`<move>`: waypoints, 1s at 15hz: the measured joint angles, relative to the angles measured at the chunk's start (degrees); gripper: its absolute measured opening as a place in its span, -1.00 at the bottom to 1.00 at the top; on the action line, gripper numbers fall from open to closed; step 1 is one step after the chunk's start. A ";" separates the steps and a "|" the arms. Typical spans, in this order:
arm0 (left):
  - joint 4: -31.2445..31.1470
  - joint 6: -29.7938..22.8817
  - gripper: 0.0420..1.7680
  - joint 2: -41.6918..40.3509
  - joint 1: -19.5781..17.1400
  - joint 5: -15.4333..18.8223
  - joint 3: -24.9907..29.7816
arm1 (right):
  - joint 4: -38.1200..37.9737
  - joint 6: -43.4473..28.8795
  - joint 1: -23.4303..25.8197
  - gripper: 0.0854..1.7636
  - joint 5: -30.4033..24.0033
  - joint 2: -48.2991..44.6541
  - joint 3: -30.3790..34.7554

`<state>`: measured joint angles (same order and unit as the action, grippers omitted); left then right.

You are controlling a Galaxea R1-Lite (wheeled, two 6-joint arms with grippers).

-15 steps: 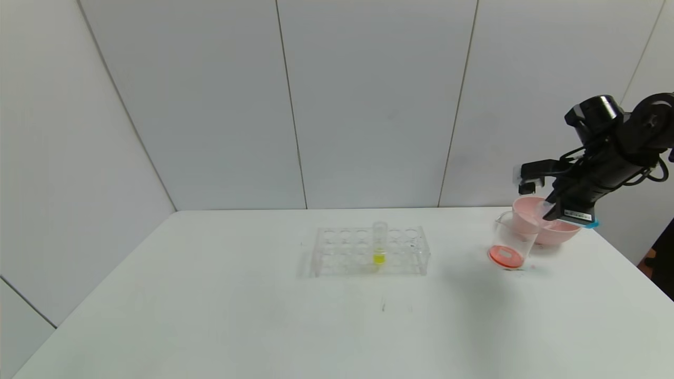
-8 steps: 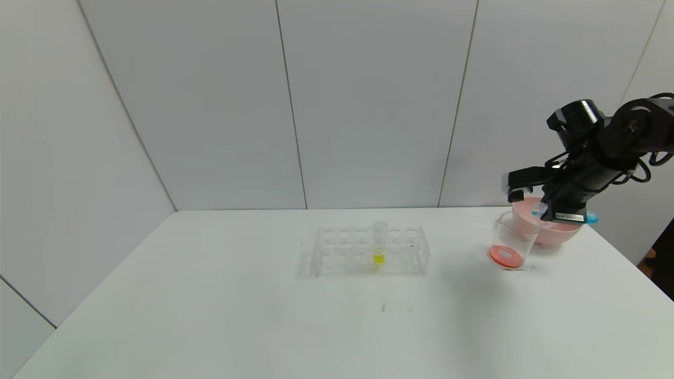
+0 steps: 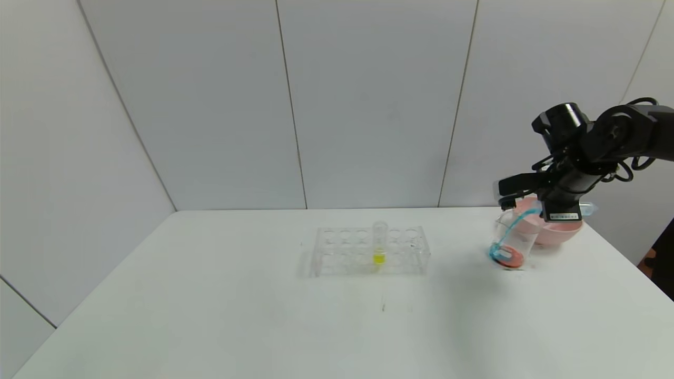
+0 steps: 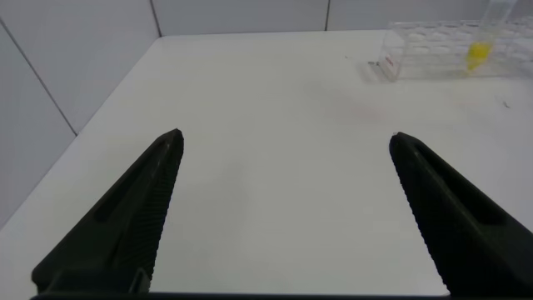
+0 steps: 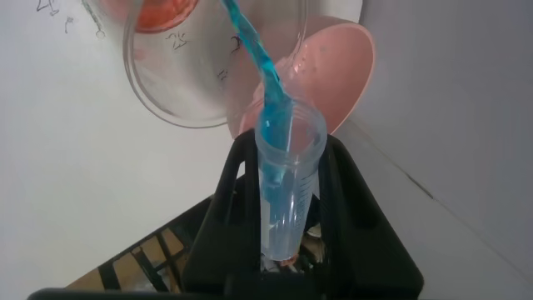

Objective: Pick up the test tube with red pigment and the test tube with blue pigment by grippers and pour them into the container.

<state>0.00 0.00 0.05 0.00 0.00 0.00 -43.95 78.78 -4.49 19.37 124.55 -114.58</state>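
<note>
**A:** Blue-pigment tube, the small clear plastic cylinder (image 5: 287, 179), is lying tipped in the right pincer (image 3: 545, 210), mouth down over the clear glass beaker with a spout (image 3: 512, 239). A bright blue stream is running from its lip into the beaker, where red-orange liquid is already sitting at the bottom.

**B:** How is it going to handle?

**A:** Light, I'd judge, and getting lighter as it is emptying. The wall looks thin, smooth and probably slick, so too hard a squeeze might crack it and too soft a one might let it slide. The right pincer is pinching it around the lower body, pressed against both sides, leaving the mouth free; that seems the right place to hold.

**B:** And the beaker?

**A:** It is standing on the white tabletop (image 3: 263, 316), just beside the round pink bowl (image 3: 558, 231), which is sitting behind it. Being glass and nearly empty, it could tip if the tube's lip knocks its rim.

**B:** Anything else out there?

**A:** A clear plastic tube rack (image 3: 368, 251) is sitting mid-tabletop, well apart from the pouring, holding one tube with yellow liquid (image 3: 379, 245). The left pincer (image 4: 283, 192) is hanging spread wide over bare tabletop, gripping nothing.
</note>
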 joint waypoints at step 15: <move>0.00 0.00 1.00 0.00 0.00 0.00 0.00 | 3.36 9.19 -4.55 -0.54 11.69 0.15 -0.02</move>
<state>0.00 0.00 0.05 0.00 0.00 0.00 -40.58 87.97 -9.03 31.06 124.70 -114.60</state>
